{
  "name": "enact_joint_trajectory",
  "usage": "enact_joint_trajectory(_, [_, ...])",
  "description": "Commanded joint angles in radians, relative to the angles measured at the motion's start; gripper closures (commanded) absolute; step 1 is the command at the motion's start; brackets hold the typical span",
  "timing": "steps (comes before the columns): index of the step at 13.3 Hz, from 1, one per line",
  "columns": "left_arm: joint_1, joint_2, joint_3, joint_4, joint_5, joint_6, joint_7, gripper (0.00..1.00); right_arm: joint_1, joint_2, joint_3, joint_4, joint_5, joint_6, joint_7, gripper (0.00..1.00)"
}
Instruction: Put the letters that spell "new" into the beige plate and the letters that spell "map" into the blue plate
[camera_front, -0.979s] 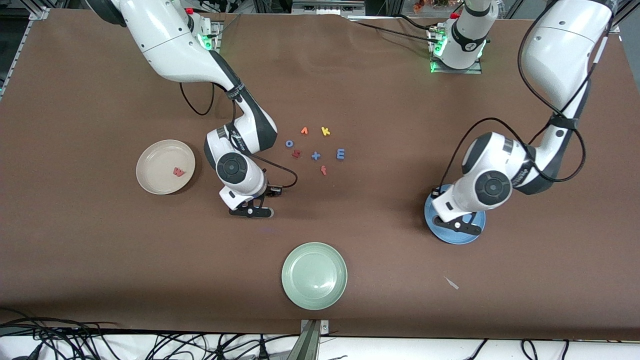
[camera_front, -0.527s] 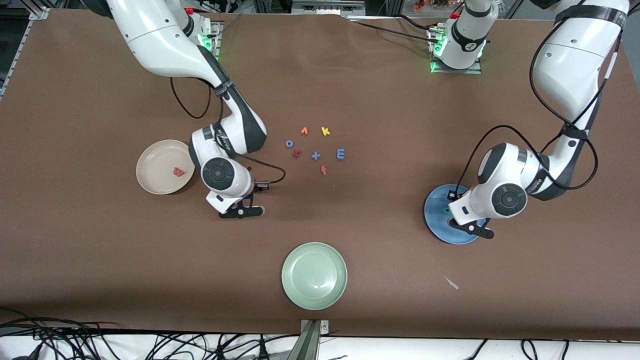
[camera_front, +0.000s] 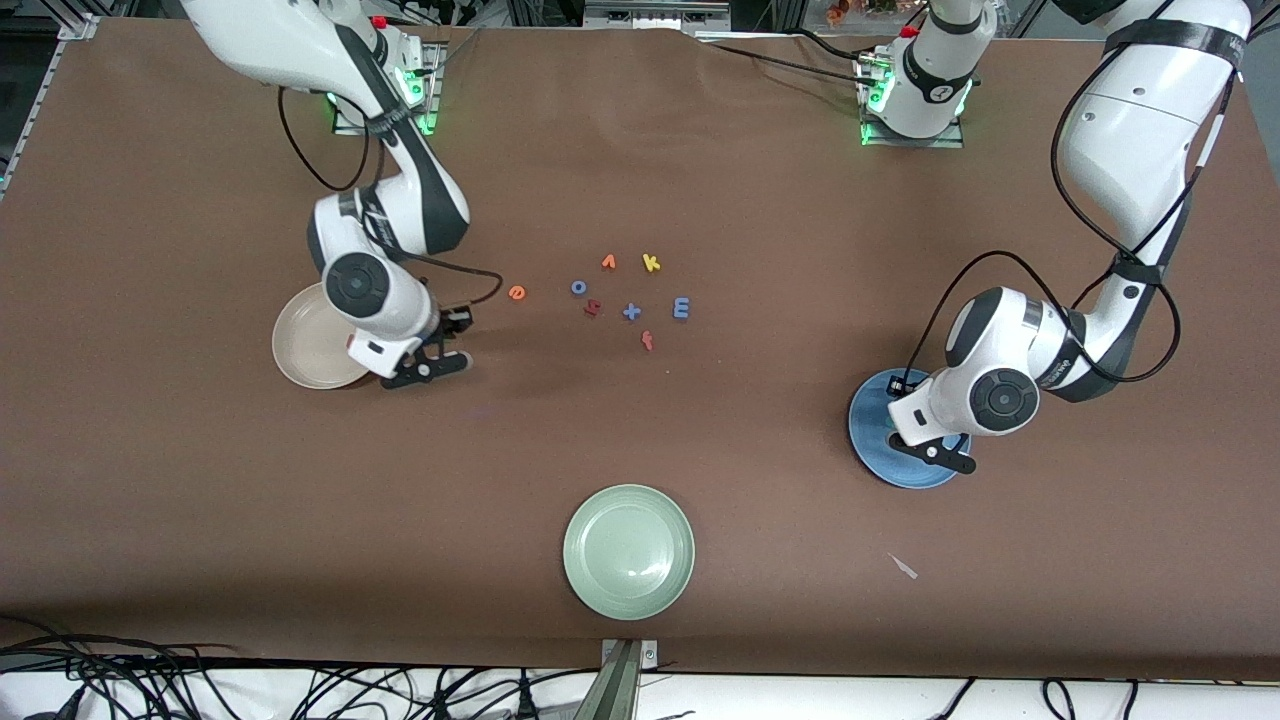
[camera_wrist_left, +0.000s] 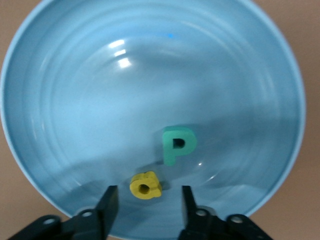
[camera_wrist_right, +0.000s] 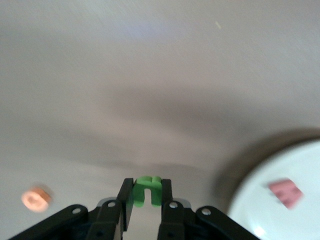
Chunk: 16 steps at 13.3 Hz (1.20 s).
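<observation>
Overhead, the front view shows a brown worktop (camera_front: 760, 560) with two white arms reaching in from the top edge. The right claw (camera_front: 425, 368) hangs at the edge of the beige plate (camera_front: 305, 350), on the side toward the middle of the worktop. Its wrist view reveals what the high camera cannot: the fingers are pinched on the green n (camera_wrist_right: 148, 191), and the pinkish-red w (camera_wrist_right: 285, 192) lies in the beige plate, hidden under the arm from above. The orange e (camera_front: 517, 292) lies on the bare worktop between that plate and the loose cluster of letters.

The left claw (camera_front: 938, 455) hovers over the blue plate (camera_front: 872, 440), toward the left arm's end. From above, the plate's contents are covered by the wrist. The left wrist view shows them: the teal p (camera_wrist_left: 178, 144) and yellow a (camera_wrist_left: 145, 185) lie inside, close together, and the claw's fingers stand apart with nothing between them, the yellow letter just below the gap.

The blue m (camera_front: 681, 308) sits in the central cluster beside the yellow k (camera_front: 651, 262). A pale green plate (camera_front: 629, 551) lies nearest the front camera.
</observation>
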Motion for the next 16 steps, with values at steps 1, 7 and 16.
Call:
enact_joint_trajectory(1, [-0.009, -0.046, -0.082, 0.014, -0.011, -0.048, -0.024, 0.0, 0.002, -0.129, -0.036, -0.165, -0.005, 0.047, -0.08, 0.91])
enact_joint_trajectory(7, [-0.136, -0.044, -0.252, 0.003, -0.099, -0.054, -0.414, 0.0, 0.0, -0.166, -0.122, -0.247, -0.017, 0.111, -0.225, 0.89])
enact_joint_trajectory(16, [-0.403, 0.087, -0.208, -0.003, -0.082, 0.153, -0.721, 0.09, -0.009, -0.094, -0.219, -0.228, -0.003, 0.188, -0.267, 0.0])
